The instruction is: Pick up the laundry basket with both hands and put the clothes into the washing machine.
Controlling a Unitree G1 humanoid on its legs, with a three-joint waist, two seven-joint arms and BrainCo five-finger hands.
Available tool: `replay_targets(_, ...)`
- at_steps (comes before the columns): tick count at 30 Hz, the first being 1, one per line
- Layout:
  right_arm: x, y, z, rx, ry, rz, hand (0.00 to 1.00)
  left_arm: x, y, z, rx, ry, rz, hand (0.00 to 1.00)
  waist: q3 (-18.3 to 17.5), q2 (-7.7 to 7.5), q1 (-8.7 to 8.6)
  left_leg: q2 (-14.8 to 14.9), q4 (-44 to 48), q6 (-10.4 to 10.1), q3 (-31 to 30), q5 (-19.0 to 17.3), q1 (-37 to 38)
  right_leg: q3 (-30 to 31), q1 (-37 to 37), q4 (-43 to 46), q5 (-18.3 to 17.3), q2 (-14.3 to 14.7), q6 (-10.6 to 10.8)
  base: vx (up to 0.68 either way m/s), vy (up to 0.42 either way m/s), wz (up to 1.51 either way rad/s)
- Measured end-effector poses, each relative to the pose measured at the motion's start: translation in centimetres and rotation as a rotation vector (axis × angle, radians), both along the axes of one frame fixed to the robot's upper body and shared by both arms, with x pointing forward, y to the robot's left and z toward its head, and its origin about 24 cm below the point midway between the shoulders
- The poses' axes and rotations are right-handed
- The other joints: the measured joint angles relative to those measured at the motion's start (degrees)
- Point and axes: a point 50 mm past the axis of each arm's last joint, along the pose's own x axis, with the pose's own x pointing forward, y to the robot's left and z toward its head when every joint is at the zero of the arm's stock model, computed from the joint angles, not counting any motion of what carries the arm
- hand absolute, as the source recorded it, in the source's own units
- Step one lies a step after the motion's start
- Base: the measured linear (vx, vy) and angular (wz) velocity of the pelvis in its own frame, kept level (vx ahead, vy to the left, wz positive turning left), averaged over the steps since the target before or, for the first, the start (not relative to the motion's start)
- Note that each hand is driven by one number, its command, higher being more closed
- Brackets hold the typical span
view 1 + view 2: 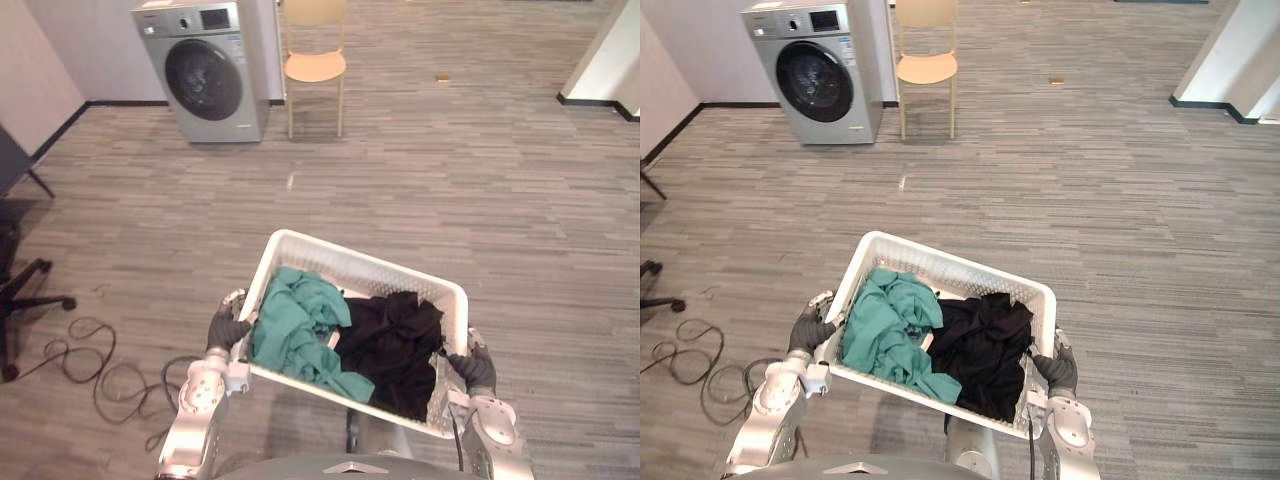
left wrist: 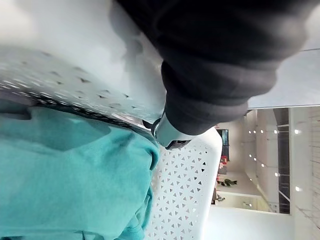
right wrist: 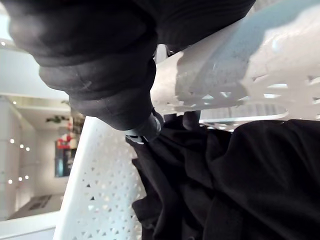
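Observation:
I hold a white perforated laundry basket (image 1: 300,245) in front of me, above the floor. My left hand (image 1: 226,328) is curled on its left rim and my right hand (image 1: 473,368) on its right rim. In the wrist views the left hand (image 2: 215,65) and the right hand (image 3: 100,75) wrap over the basket's edge. Inside lie a green garment (image 1: 298,330) on the left and a black garment (image 1: 395,345) on the right. The silver washing machine (image 1: 205,70) stands far ahead at the left by the wall, with its round dark door closed.
A light wooden chair (image 1: 315,62) stands just right of the washer. A black office chair base (image 1: 25,290) sits at the far left. A white wall corner (image 1: 605,60) stands at the far right. Grey wood floor (image 1: 450,180) stretches between me and the machine.

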Motion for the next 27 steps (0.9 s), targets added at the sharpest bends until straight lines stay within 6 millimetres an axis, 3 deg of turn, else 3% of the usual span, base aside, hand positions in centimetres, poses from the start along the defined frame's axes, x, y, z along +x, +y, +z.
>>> replay_targets(1, 0.0, 0.0, 0.1, -0.005, -0.003, -0.003, 1.0, 0.1, -0.1, 0.1, 0.001, -0.009, -0.004, 1.0, -0.68, -1.06, -0.64, 0.03, 0.36, -2.58, -1.38, -3.48, 2.8, 0.94, 1.03, -6.94, 10.49, -0.65, 1.12, 0.69, -0.26, 0.34)
replay_targets(2, 0.0, -0.2, 0.3, -0.015, -0.005, -0.002, 1.0, 0.0, -0.3, 0.0, -0.004, -0.002, -0.002, 1.0, -1.16, -0.42, -0.7, 0.9, 0.79, -2.87, -2.21, -4.66, 4.05, 0.98, 0.82, -4.72, 14.77, -0.16, 1.56, 0.68, -0.273, 0.05)
replay_targets(3, 0.4, -0.6, 0.6, -0.039, -0.011, 0.008, 1.0, 0.1, -0.8, -0.3, -0.026, 0.01, 0.009, 1.0, -1.83, 1.94, 0.14, 2.92, 2.91, -2.82, -2.62, -4.87, 4.06, 0.23, -0.35, -0.29, 10.14, 1.5, 1.2, 0.64, -0.279, -0.15)
replay_targets(4, 0.7, -0.8, 1.0, -0.055, -0.023, 0.015, 1.0, 0.2, -1.1, -0.1, -0.035, 0.001, 0.01, 1.0, -1.81, 2.4, 0.31, 3.82, 9.58, -2.41, -3.75, -2.56, 2.44, -0.1, -0.7, 5.25, 6.05, 2.3, 0.34, 0.72, -0.353, -0.2)
replay_targets(5, 0.5, -0.9, 1.4, -0.062, -0.032, 0.017, 1.0, 0.2, -1.2, -0.1, -0.041, 0.003, 0.018, 1.0, -1.57, 2.57, 0.56, 5.33, 18.77, -2.96, -4.07, 1.67, 0.58, -0.5, 1.14, 9.15, 1.67, 3.13, -0.65, 0.6, -0.288, -0.01)
replay_targets(7, 0.3, -0.8, 2.0, -0.071, -0.051, 0.023, 1.0, -0.1, -1.1, -0.3, -0.052, 0.012, 0.033, 1.0, -1.09, 2.8, 0.81, 9.14, 34.26, -3.08, -4.71, 13.46, -5.29, -1.71, 5.23, 10.73, -2.6, 3.83, -2.37, 0.51, -0.191, -0.01)
replay_targets(8, 0.3, -0.9, 2.9, -0.096, -0.076, 0.034, 1.0, -0.6, -1.1, -0.4, -0.071, 0.02, 0.045, 1.0, -0.86, 3.76, 1.37, 13.07, 51.73, -1.41, -4.83, 18.26, -12.73, -2.95, 9.71, 10.42, -5.7, 5.5, -4.0, 0.49, -0.141, -0.15)
replay_targets(10, 0.4, -0.9, 3.3, -0.097, -0.095, 0.026, 1.0, -1.2, -1.0, -0.8, -0.085, 0.038, 0.056, 1.0, -0.26, 3.85, 2.68, 14.0, 63.49, 1.26, -2.94, 14.0, -19.07, -2.89, 14.77, 9.39, -8.79, 6.49, -5.46, 0.43, -0.113, -0.2)
replay_targets(11, 0.3, -0.8, 3.2, -0.095, -0.093, 0.025, 1.0, -1.6, -0.9, -1.2, -0.085, 0.054, 0.062, 1.0, -0.25, 3.7, 2.98, 13.77, 64.9, 2.35, -1.58, 11.53, -21.26, -2.86, 17.51, 8.04, -9.8, 6.56, -5.73, 0.5, -0.067, -0.11)
replay_targets(13, 0.4, -0.5, 3.1, -0.094, -0.09, 0.042, 1.0, -2.5, -0.5, -1.8, -0.085, 0.083, 0.084, 1.0, -0.24, 3.72, 4.03, 11.47, 59.43, 2.25, 3.83, 5.59, -26.63, -1.54, 22.63, 4.19, -11.09, 6.62, -5.57, 0.46, -0.008, -0.16)
replay_targets(15, 1.0, 0.2, 3.1, -0.082, -0.094, 0.076, 1.0, -2.9, 0.2, -2.0, -0.079, 0.096, 0.115, 1.0, -0.15, 3.91, 6.11, 8.73, 42.09, 0.87, 7.56, 2.05, -30.49, 0.85, 24.97, 1.65, -12.41, 6.54, -5.41, 0.47, 0.082, -0.52)
replay_targets(16, 1.1, 0.4, 2.8, -0.069, -0.086, 0.081, 1.0, -3.0, 0.5, -2.1, -0.076, 0.1, 0.128, 1.0, -0.21, 4.02, 6.3, 7.02, 27.34, -0.69, 7.87, 2.61, -30.76, 1.02, 27.03, -0.34, -13.36, 6.28, -5.0, 0.44, 0.099, -0.39)
replay_targets(17, 1.2, 0.4, 2.5, -0.064, -0.077, 0.084, 1.0, -3.1, 0.6, -2.2, -0.077, 0.104, 0.133, 1.0, -0.35, 4.09, 6.19, 6.19, 19.32, -2.21, 8.02, 3.59, -30.25, 0.86, 28.39, -1.66, -13.88, 6.11, -4.71, 0.73, 0.185, -0.13)
replay_targets(18, 1.2, 0.3, 2.0, -0.061, -0.058, 0.082, 1.0, -3.3, 0.5, -2.4, -0.087, 0.113, 0.137, 1.0, -0.7, 4.35, 6.06, 4.66, 6.19, -4.03, 8.74, 6.02, -28.54, 0.77, 32.07, -4.8, -14.79, 5.82, -3.94, 0.68, 0.218, 0.01)
replay_targets(19, 0.9, 0.2, 1.4, -0.059, -0.028, 0.074, 1.0, -3.7, 0.4, -2.6, -0.09, 0.129, 0.132, 1.0, -1.46, 3.5, 6.0, 2.57, 2.99, -3.49, 9.62, 6.59, -27.92, -0.05, 35.98, -7.78, -15.06, 4.15, -1.54, 0.86, 0.23, -0.04)
replay_targets(20, 0.4, -0.1, 0.9, -0.076, 0.004, 0.073, 1.0, -4.1, 0.1, -2.9, -0.09, 0.143, 0.123, 1.0, -2.4, 3.16, 5.99, 0.1, 3.49, -1.54, 8.57, 8.55, -27.21, 0.52, 36.05, -0.02, -15.84, 3.8, 0.62, 0.8, 0.227, -0.06)
replay_targets(21, 0.2, 0.0, 0.5, -0.072, 0.021, 0.069, 1.0, -4.1, 0.1, -3.0, -0.086, 0.152, 0.122, 1.0, -2.7, 2.11, 6.31, -2.1, 5.92, 2.74, 6.91, 11.58, -26.86, 1.92, 32.78, 11.09, -15.42, 1.91, 3.51, 0.83, 0.194, 0.08)
replay_targets(22, -0.2, 0.1, -0.2, -0.059, 0.049, 0.059, 1.0, -4.2, 0.3, -3.2, -0.064, 0.16, 0.11, 1.0, -3.8, 0.15, 5.32, -4.11, 10.4, 6.17, 6.44, 11.32, -26.45, 2.95, 27.32, 25.81, -9.67, -0.81, 11.44, 0.82, 0.208, 0.35)
replay_targets(23, -0.6, 0.1, -0.7, -0.043, 0.067, 0.047, 1.0, -4.0, 0.3, -3.3, -0.046, 0.164, 0.094, 1.0, -4.27, -0.96, 4.49, -5.5, 12.39, 6.76, 5.72, 8.5, -26.26, 2.97, 25.42, 31.08, -4.14, -1.97, 12.91, 0.84, 0.135, 0.8)
replay_targets(24, -1.3, 0.0, -1.7, -0.022, 0.108, 0.022, 1.0, -3.5, 0.2, -3.3, -0.012, 0.165, 0.056, 1.0, -4.71, -1.66, 3.04, -7.92, 13.62, 7.46, 3.52, 4.83, -23.96, 1.92, 22.38, 38.66, 8.29, -4.16, 12.08, 0.67, 0.059, 0.73)
replay_targets(25, -1.5, 0.2, -2.1, -0.008, 0.121, 0.014, 1.0, -3.2, 0.2, -3.2, 0.007, 0.158, 0.043, 1.0, -4.26, -2.21, 3.04, -8.44, 13.6, 7.7, 3.31, 3.62, -22.39, 1.44, 20.55, 42.31, 6.67, -4.81, 11.19, 0.92, 0.042, 0.66)
replay_targets(26, -2.0, 0.5, -2.6, 0.017, 0.136, -0.002, 1.0, -2.7, 0.2, -3.1, 0.027, 0.153, 0.032, 1.0, -3.89, -2.21, 2.97, -9.1, 12.61, 7.43, 1.67, 1.32, -19.35, 0.11, 15.93, 46.81, 0.74, -4.92, 7.21, 0.85, -0.001, 0.46)
replay_targets(27, -2.2, 0.5, -2.7, 0.023, 0.143, -0.011, 1.0, -2.2, 0.1, -3.0, 0.044, 0.147, 0.018, 1.0, -3.04, -1.02, 2.31, -8.89, 10.63, 7.07, -0.77, -0.15, -15.61, -1.67, 12.07, 45.82, -4.3, -3.74, 4.05, 0.7, -0.004, 0.48)
